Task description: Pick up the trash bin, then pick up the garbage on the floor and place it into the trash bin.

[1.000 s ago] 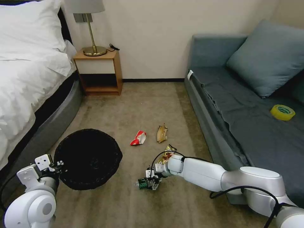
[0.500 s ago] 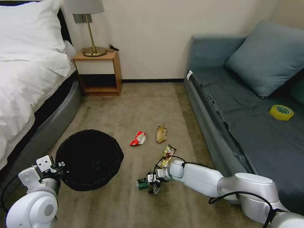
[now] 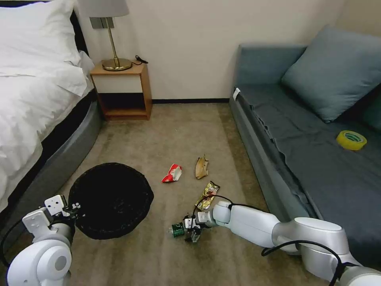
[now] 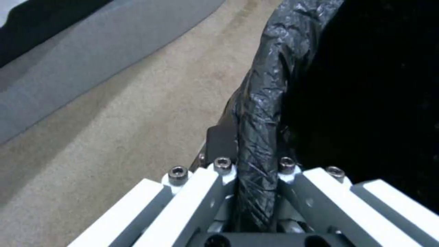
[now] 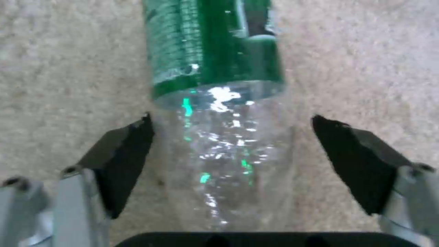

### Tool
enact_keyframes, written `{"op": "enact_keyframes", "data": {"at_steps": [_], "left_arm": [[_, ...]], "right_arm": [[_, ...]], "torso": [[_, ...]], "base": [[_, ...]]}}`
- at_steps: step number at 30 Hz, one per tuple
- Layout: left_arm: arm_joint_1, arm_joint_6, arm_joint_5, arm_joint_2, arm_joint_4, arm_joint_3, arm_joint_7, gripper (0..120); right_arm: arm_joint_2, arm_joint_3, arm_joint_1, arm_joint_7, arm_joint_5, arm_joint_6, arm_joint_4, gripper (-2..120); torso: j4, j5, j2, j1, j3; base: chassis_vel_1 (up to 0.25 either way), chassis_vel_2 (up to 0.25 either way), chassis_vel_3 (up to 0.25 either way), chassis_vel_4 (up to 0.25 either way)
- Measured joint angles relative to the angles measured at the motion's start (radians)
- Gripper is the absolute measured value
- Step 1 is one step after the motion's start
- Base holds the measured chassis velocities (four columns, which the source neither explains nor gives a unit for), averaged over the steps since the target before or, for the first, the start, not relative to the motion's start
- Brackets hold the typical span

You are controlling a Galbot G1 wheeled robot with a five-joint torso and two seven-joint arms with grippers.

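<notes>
The bin step looks done and the first pick of litter is under way. Nearest the robot, the left end effector point(image 4: 256, 192) is clamped on the rim of the trash bin point(image 3: 111, 198), its two white fingers point(image 4: 192, 192) pinching the rolled edge of the crinkled black bag; the bin sits low on the robot's left, beside the bed point(image 3: 35, 99), its mouth wide and dark. On the right, the right end effector point(image 5: 228, 164) is down at the carpet with its black pads point(image 5: 123, 161) spread either side of the bottle point(image 5: 219, 113), apart from it on both sides, so nothing is gripped yet. The bottle lies on its side on the floor, clear and glinting at the near end with a green label wrapped round the far part. The next move, I judge, calls for closing squarely on the clear body without rolling it away, then lifting it across to the bin. Further off lie the gold-brown wrapper point(image 3: 209, 194), then the red-and-white wrapper point(image 3: 172, 173) and the tan peel scrap point(image 3: 201, 167), all untouched on the carpet, well apart from the bin
</notes>
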Motion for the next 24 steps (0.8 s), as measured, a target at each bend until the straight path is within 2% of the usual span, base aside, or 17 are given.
{"op": "enact_keyframes", "data": {"at_steps": [4, 5, 8, 9, 12, 19, 24], "left_arm": [[-0.004, 0.0, 0.001, 0.001, 0.006, 0.003, 0.0, 2], [-0.004, 0.0, 0.001, 0.001, 0.006, 0.003, 0.0, 2], [-0.007, 0.0, 0.004, -0.001, 0.008, 0.006, 0.0, 2], [-0.007, 0.0, 0.004, -0.001, 0.008, 0.006, 0.0, 2], [-0.01, 0.0, 0.004, 0.001, 0.01, 0.007, 0.0, 2], [-0.01, 0.0, 0.005, 0.004, 0.013, 0.008, 0.0, 2], [-0.008, -0.003, 0.006, 0.006, 0.025, 0.013, 0.0, 2]], "right_arm": [[-0.006, -0.003, 0.015, 0.0, 0.003, 0.001, 0.006, 67], [-0.006, -0.003, 0.015, 0.0, 0.003, 0.001, 0.006, 67], [-0.005, -0.004, 0.014, -0.002, 0.005, 0.006, 0.003, 54], [-0.005, -0.004, 0.014, -0.002, 0.005, 0.006, 0.003, 54], [-0.006, -0.003, 0.012, -0.003, 0.007, 0.015, 0.003, 39], [-0.021, 0.002, 0.013, -0.003, 0.017, 0.03, 0.026, 25], [-0.097, 0.033, 0.038, 0.024, 0.056, 0.014, 0.139, 23]], "torso": [[-0.0008, -0.0004, 0.0, 0.0, 0.0], [-0.0008, -0.0004, 0.0, 0.0, 0.0], [-0.0009, -0.0004, 0.0, 0.0, 0.0], [-0.0009, -0.0004, 0.0, 0.0, 0.0], [-0.0009, -0.0005, 0.0, 0.0, 0.0], [-0.001, -0.0005, 0.0, 0.0, 0.0], [-0.0005, -0.0002, 0.0, 0.0, 0.0]], "base": [[0.0, 0.0, 0.0, 0.0], [0.0, 0.0, 0.0, 0.0], [0.0, 0.0, 0.0, 0.0], [0.0, 0.0, 0.0, 0.0], [0.0, 0.0, 0.0, 0.0], [0.0, 0.0, 0.0, 0.0], [0.0, 0.0, 0.0, 0.0]]}}
